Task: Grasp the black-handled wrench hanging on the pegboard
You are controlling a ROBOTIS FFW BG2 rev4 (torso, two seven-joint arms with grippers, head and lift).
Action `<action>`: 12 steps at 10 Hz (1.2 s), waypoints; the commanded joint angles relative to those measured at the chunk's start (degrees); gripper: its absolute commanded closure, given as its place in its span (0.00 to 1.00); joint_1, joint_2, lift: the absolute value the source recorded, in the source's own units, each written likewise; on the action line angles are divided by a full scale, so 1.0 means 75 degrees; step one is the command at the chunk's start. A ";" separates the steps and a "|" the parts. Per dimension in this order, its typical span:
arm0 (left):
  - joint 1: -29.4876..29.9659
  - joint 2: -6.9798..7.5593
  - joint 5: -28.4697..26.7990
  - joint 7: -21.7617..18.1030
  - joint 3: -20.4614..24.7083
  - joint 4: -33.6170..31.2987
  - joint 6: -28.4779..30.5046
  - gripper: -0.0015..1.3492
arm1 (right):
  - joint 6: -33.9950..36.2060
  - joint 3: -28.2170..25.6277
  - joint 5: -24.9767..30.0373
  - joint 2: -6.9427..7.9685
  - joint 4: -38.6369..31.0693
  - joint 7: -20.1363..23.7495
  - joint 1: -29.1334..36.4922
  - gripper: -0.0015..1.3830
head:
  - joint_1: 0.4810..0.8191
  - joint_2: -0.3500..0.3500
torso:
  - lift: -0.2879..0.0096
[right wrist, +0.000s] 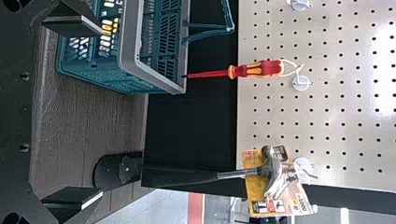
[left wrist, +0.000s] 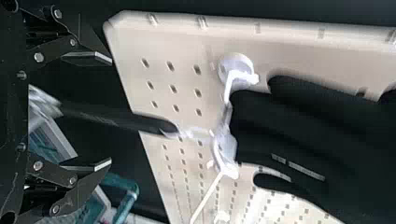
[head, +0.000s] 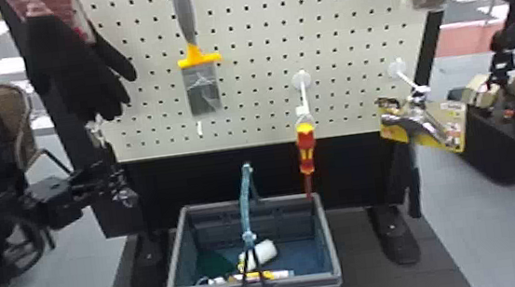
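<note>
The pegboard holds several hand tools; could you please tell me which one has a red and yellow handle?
The screwdriver, hanging between the yellow-and-grey scraper and the black-handled hammer; its handle alone is red and yellow.

Right gripper (right wrist: 100, 112) fingers spread wide apart. Clock directions are read facing the pegboard (right wrist: 336, 107) upright. Red-yellow screwdriver (right wrist: 247, 71) hangs tip-down from a white hook (right wrist: 301, 83). Hammer (right wrist: 210, 176) hangs at the screwdriver's 3 o'clock, black handle down, with a yellow card (right wrist: 254, 161) behind its head. Teal basket (right wrist: 133, 46) with grey rim sits at the screwdriver's 7 o'clock on a dark mat (right wrist: 84, 126), and the screwdriver tip is just beside the rim. Black panel (right wrist: 196, 121) is at the board's 6 o'clock. Black foot (right wrist: 116, 170) is at the hammer handle's 6 o'clock.
</note>
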 commanded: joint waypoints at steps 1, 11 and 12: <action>-0.0496 0.0171 0.0257 -0.0116 -0.0541 0.0265 0.0053 0.37 | 0.0018 0.0000 0.0020 0.0022 0.0018 0.0033 -0.0019 0.07 | 0.20 0.50 | 0.63; -0.0496 0.0253 0.0268 -0.0187 -0.0694 0.0265 -0.0381 0.85 | 0.0042 0.0000 0.0055 0.0081 0.0055 0.0127 -0.0036 0.07 | 0.20 0.50 | 0.63; -0.0496 0.0253 0.0315 -0.0198 -0.0694 0.0265 -0.0369 0.85 | 0.0042 0.0000 0.0067 0.0081 0.0036 0.0127 -0.0036 0.07 | 0.20 0.50 | 0.63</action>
